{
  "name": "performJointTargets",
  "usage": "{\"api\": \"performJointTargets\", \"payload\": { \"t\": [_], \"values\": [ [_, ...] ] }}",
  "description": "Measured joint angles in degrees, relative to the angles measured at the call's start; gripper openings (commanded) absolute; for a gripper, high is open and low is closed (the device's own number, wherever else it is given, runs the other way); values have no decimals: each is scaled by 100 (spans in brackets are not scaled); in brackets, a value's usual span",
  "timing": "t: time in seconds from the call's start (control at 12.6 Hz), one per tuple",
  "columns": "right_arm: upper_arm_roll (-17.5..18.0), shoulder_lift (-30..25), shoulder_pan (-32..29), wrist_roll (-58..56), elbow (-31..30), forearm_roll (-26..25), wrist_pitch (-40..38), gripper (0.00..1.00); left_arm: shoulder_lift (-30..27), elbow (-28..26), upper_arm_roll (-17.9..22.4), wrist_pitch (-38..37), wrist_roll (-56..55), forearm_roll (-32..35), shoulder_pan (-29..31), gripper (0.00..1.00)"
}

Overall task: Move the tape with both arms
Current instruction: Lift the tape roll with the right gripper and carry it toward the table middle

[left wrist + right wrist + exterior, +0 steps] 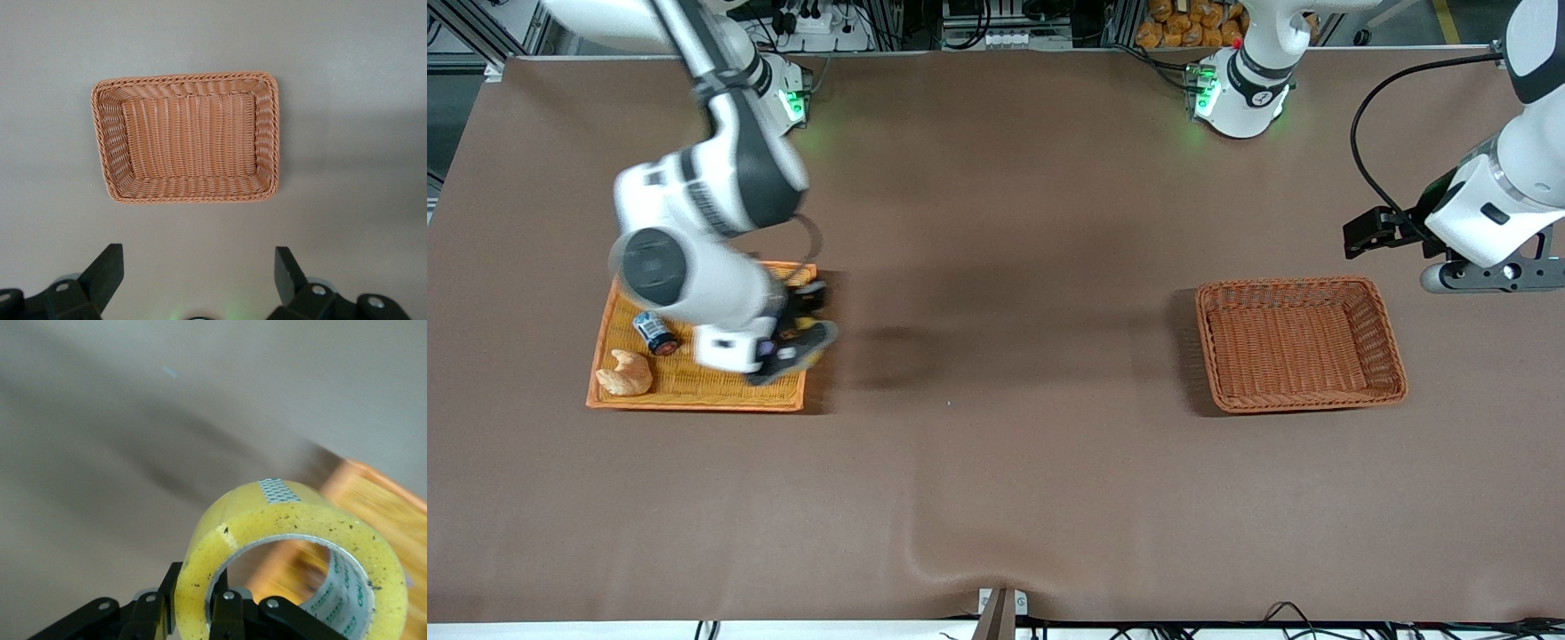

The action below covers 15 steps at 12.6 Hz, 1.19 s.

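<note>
The tape (293, 527) is a yellow translucent roll with a grey-white core. My right gripper (199, 593) is shut on its wall, with one finger outside the ring and one inside the core hole. In the front view the right gripper (807, 331) hangs over the edge of the orange tray (694, 396), and the arm's wrist hides most of the roll. My left gripper (1365, 236) waits in the air over the table at the left arm's end, beside the wicker basket (1303, 284). In the left wrist view the left gripper (198, 267) is open and holds nothing.
A small dark jar (655, 332) and a bread-like piece (626, 375) lie on the orange tray. The wicker basket (187, 79) has nothing in it. A brown cloth covers the table, with a wrinkle near the front edge (925, 556).
</note>
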Motion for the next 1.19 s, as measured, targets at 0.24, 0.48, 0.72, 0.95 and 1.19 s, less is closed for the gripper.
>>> {"api": "performJointTargets", "payload": {
  "t": [0.24, 0.48, 0.72, 0.95, 1.19],
  "values": [
    [6, 654, 675, 1083, 490, 265, 551, 0, 0, 0, 1, 23, 0, 0, 3, 100],
    [13, 1570, 1368, 2527, 1176, 275, 1572, 0, 0, 0, 1, 27, 8, 0, 6, 100],
    [-3, 2318, 1746, 3282, 1779, 274, 1680, 0, 0, 2, 1, 50, 48, 0, 9, 100],
    [-15, 2706, 1810, 3366, 1875, 273, 1800, 0, 0, 6, 1, 68, 86, 0, 11, 100],
    [-14, 2821, 1957, 3472, 1888, 273, 2005, 0, 0, 20, 1, 80, 115, 0, 12, 100]
  ]
}}
